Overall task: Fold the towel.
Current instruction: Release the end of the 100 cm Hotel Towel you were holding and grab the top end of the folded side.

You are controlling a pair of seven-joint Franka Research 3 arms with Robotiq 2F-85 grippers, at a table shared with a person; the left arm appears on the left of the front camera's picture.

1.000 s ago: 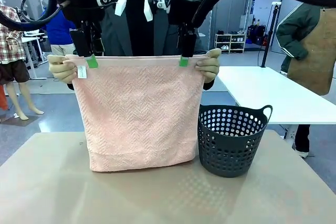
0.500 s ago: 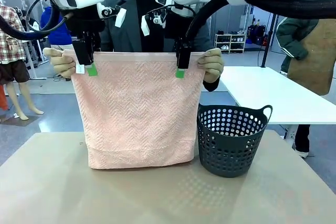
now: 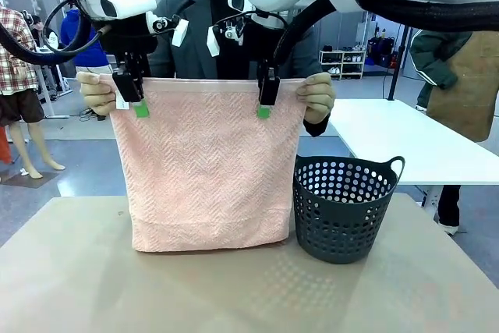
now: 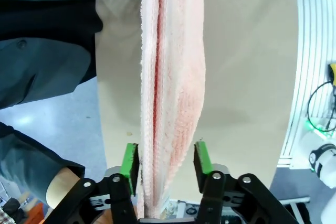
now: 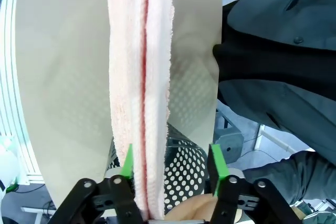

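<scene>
Left claw: the left claw is hanging spread astride the top edge of the towel without pinching it; in its wrist view one green pad is lying against the cloth and the other pad is standing just beside it
Right claw: the right claw is standing spread astride the same top edge; one pad is touching the towel's face, while the other is standing apart from the cloth with a clear gap
Towel: the salmon-pink herringbone towel is hanging doubled and upright, its top edge running between the fingers of both claws and past each claw on the outer side, the rest dropping straight below them
Hem band: the plain hem band is running along the towel's top edge, at the height of both claws
Label: the small white label is hanging at the top corner, just outward of the left claw
Person: the person's label-side hand is gripping the top corner just outward of the left claw, and the person's basket-side hand is gripping the other corner just outward of the right claw
Basket: the dark perforated basket is standing upright on the desk, below and outward of the right claw, just beside the towel's lower part; whether they are touching I cannot tell
</scene>
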